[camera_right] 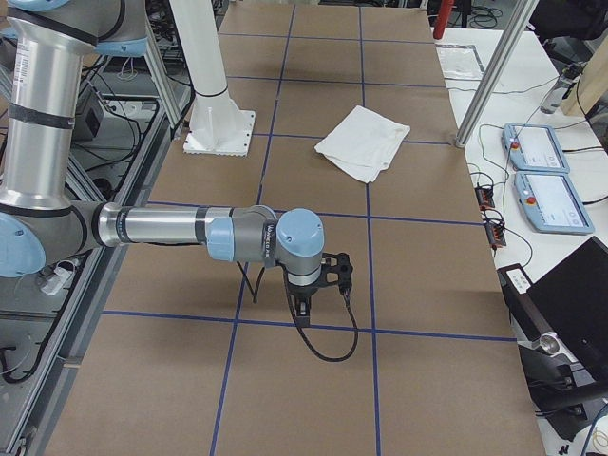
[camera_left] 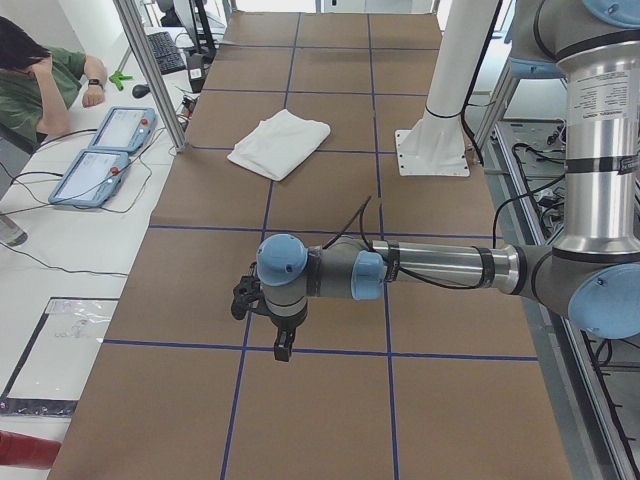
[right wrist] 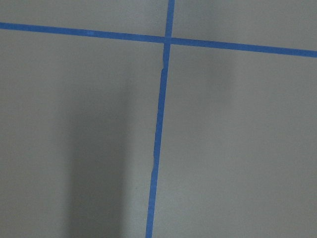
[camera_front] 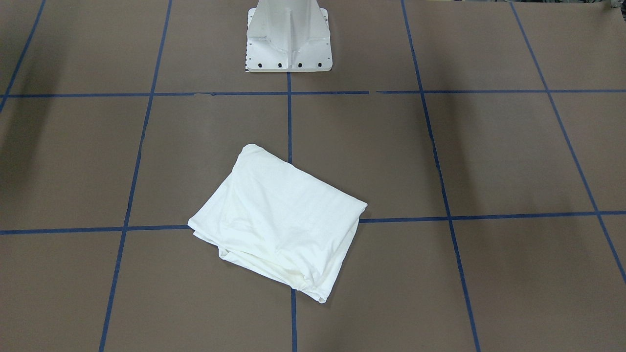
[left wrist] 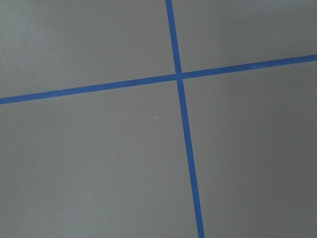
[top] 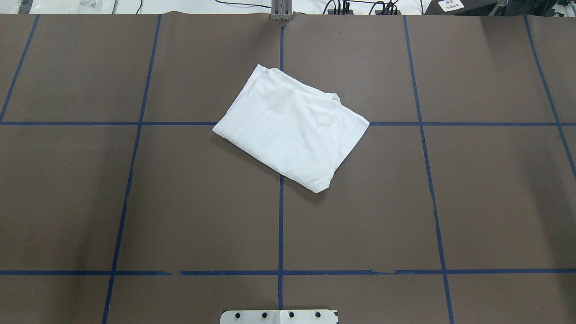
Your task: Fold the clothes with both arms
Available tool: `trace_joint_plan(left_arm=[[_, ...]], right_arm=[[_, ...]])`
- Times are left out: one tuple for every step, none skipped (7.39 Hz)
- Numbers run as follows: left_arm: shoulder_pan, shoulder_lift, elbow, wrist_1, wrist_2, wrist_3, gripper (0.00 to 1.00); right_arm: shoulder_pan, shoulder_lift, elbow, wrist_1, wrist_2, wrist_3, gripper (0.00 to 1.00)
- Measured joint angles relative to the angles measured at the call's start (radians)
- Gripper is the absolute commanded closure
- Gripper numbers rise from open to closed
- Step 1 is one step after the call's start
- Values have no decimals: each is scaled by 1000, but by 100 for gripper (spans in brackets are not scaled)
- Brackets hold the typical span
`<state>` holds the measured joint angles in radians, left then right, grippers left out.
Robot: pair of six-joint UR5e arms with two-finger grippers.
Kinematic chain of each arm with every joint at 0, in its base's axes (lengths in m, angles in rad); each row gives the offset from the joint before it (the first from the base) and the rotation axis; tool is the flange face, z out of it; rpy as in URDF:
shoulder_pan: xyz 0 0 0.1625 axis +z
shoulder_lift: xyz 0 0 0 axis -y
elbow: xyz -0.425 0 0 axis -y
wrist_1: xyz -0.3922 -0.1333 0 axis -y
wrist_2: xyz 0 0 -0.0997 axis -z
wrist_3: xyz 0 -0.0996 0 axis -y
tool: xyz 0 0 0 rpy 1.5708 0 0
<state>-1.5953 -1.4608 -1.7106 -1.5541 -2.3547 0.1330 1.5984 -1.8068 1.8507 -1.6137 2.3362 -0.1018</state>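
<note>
Lies folded mid-table [top: 202,202] across blue tape lines [top: 180,123]: white shirt [top: 292,130], well apart from left gripper [camera_left: 283,348] and right gripper [camera_right: 302,312], hovering near opposite ends. Cannot tell how either's jaws stand.

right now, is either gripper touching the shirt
Apart. The overhead view shows the shirt lying alone; the side views show the left gripper and the right gripper hanging over the table, well away from it.

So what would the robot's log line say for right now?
shirt: folded bundle, askew, on table | left arm: apart from shirt | right arm: apart from shirt | jaws: open or shut, cannot tell
</note>
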Motion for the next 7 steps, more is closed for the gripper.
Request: trace_joint_plan(left_arm=[[0,8,0,0,0,0,0],[0,15,-1,0,0,0,0],[0,18,-1,0,0,0,0],[0,20,-1,0,0,0,0],[0,21,-1,0,0,0,0],[0,21,-1,0,0,0,0],[0,21,-1,-1,0,0,0]], right_arm=[[0,0,-2,0,-2,-1,0],[0,0,-2,0,-3,-2,0],[0,-1,-2,0,-3,-2,0],[0,-1,-2,0,-3,-2,0],[0,-1,-2,0,-3,-2,0],[0,-2,-1,0,-3,-3,0],[0,-2,-1,0,-3,-4,0]])
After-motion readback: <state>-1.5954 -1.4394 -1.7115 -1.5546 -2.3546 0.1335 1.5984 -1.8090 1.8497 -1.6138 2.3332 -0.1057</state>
